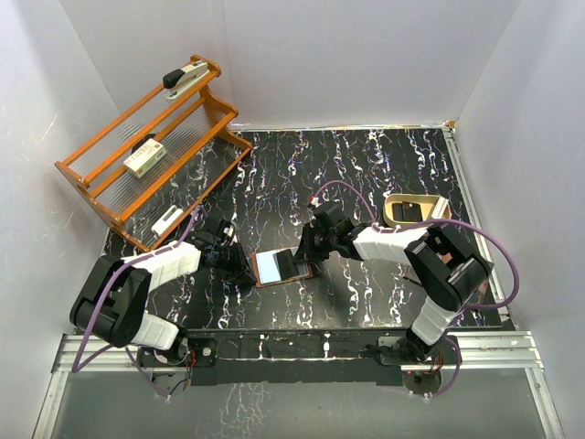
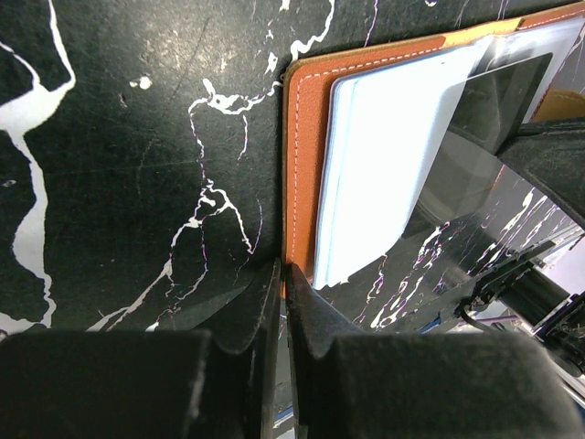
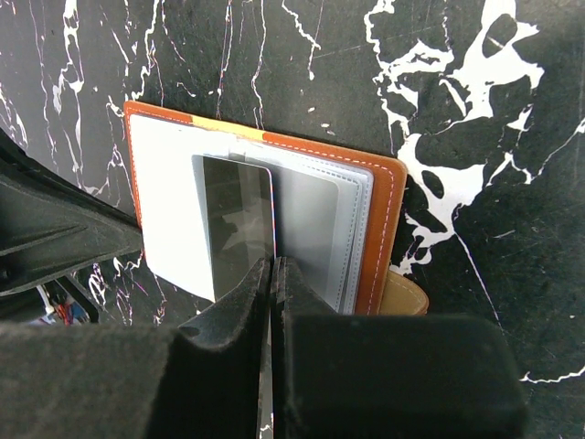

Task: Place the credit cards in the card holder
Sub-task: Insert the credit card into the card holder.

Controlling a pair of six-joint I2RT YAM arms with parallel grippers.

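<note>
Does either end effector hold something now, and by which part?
The right end effector pinches the dark card by its near edge. The left end effector is shut at the card holder's orange edge; a hold cannot be told.

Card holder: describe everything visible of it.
The card holder lies open and flat on the black marbled table. It is orange-brown leather with white stitching, clear inner sleeves and a tan snap tab at one edge. A pale card lies on it. The left gripper, shut, meets its edge; the right gripper pinches a dark card over it.
</note>
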